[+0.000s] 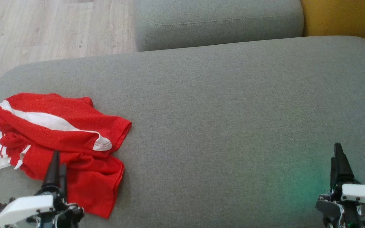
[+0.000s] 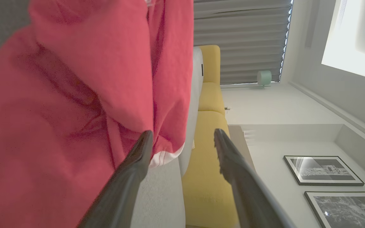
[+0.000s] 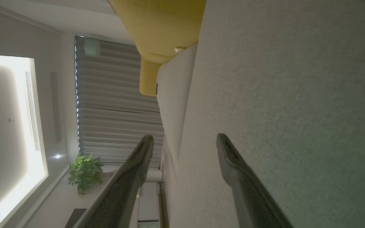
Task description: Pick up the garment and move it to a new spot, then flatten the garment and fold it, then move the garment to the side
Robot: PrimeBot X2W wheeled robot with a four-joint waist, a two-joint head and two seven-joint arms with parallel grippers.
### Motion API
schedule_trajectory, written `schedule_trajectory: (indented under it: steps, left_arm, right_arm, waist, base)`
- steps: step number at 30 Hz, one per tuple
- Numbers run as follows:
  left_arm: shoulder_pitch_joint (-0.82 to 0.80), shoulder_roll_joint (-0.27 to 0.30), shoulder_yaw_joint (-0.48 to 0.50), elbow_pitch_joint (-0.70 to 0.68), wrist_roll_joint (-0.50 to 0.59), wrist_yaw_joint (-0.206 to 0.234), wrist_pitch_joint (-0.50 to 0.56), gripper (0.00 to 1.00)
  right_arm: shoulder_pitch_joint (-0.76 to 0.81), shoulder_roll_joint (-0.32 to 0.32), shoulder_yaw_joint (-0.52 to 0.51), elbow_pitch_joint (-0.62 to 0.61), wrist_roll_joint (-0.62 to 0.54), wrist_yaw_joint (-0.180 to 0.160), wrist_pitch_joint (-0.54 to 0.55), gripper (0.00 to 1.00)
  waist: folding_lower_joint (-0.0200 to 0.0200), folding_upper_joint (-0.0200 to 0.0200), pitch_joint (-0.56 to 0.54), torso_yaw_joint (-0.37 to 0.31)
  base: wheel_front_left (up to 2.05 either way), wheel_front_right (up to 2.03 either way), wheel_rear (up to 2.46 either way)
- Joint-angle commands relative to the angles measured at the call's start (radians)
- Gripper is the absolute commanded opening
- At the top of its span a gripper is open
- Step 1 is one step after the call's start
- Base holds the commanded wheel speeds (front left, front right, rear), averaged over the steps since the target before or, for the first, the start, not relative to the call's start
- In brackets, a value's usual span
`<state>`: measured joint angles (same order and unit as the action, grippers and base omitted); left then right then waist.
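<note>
Evidently unstarted: we saw the crumpled red-and-white mesh garment [image 1: 65, 126] lying at the grey fabric cushion's [image 1: 220, 120] left end, left gripper [image 1: 58, 161] and right gripper [image 1: 337, 152] agape, empty.

Soft, even light covers the grey fabric sofa cushion [image 1: 220, 110], with a faint green glow [image 1: 303, 185] at its lower right. Up close, the crumpled red-and-white mesh garment [image 2: 59, 110] blurs. The glowing white ceiling panel [image 3: 8, 133] blows out; straight lines bow at wrist-view edges.

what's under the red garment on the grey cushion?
Grey cushion shows around the red garment. The patch directly beneath is covered by its crumpled layers, so whatever lies there cannot be seen.
</note>
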<state>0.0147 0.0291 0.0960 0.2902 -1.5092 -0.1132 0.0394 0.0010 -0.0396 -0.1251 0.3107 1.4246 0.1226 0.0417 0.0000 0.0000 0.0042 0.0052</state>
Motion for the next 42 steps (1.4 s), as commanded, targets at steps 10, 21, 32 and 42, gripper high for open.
schedule_trajectory:
  steps: [10,21,32,42]
  left_arm:
    - [-0.07,0.011,0.015,-0.145,0.138,0.032,-0.035,1.0]
    - [-0.069,0.013,-0.073,-0.25,0.383,0.083,-0.071,1.0]
    - [-0.074,0.018,-0.185,-0.284,0.661,0.122,-0.103,1.0]
    - [-0.086,0.064,-0.277,-0.294,0.794,0.207,-0.129,1.0]
  right_arm:
    - [-0.069,-0.005,0.001,-0.11,-0.18,0.002,-0.036,1.0]
    - [-0.063,-0.006,0.057,-0.196,-0.462,0.003,-0.072,1.0]
    - [-0.052,-0.006,0.099,-0.225,-0.675,0.004,-0.104,1.0]
    - [-0.049,-0.007,0.13,-0.227,-0.815,0.004,-0.13,1.0]
  waist:
    - [0.0,0.0,0.003,0.001]
    - [0.0,0.0,0.007,-0.002]
    - [0.0,0.0,0.004,0.001]
    - [0.0,0.0,0.002,0.007]
  base:
    - [0.0,0.0,0.0]
    - [0.0,0.0,0.0]
    - [0.0,0.0,0.0]
    - [0.0,0.0,0.0]
